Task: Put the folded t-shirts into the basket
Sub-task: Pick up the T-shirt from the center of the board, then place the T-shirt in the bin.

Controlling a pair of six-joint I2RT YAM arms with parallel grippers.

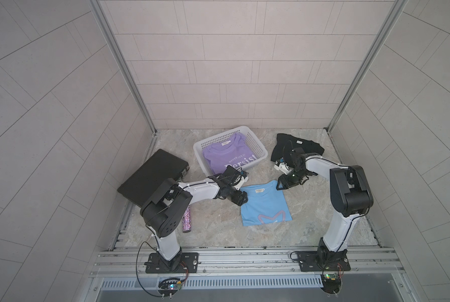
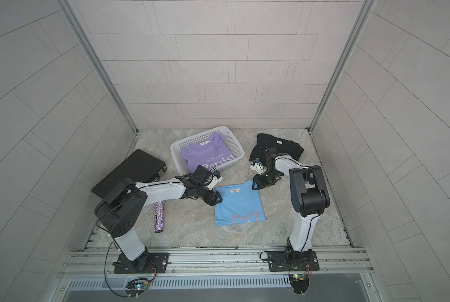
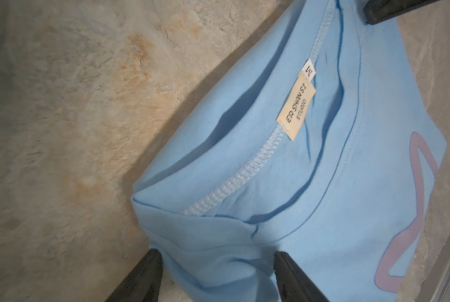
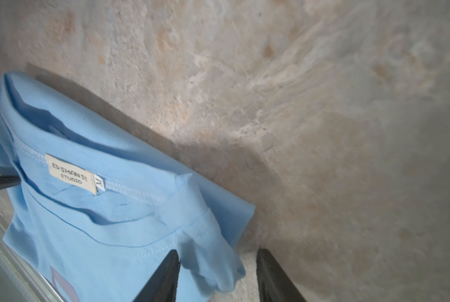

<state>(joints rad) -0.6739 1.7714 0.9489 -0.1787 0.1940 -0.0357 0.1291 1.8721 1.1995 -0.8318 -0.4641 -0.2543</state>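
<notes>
A light blue t-shirt (image 1: pixel 264 206) (image 2: pixel 238 206) with a pink line lies flat mid-table. My left gripper (image 1: pixel 242 200) (image 3: pixel 214 252) is open astride its far left corner, with bunched cloth (image 3: pixel 218 261) between the fingers. My right gripper (image 1: pixel 281 184) (image 4: pixel 217 252) is open astride the far right corner; the sleeve fold (image 4: pixel 213 264) lies against one finger, with a gap to the other. The white basket (image 1: pixel 261 149) (image 2: pixel 238 149) at the back holds the lilac "Persist" shirt (image 1: pixel 226 154). A black t-shirt (image 1: pixel 299 145) lies on the table at the back right, partly behind my right arm.
A flat black hard case (image 1: pixel 150 177) lies at the left, partly under my left arm. A glittery tube (image 1: pixel 186 219) lies near the left arm's base. Tiled walls close in both sides and the back. A metal rail (image 1: pixel 244 255) runs along the front edge.
</notes>
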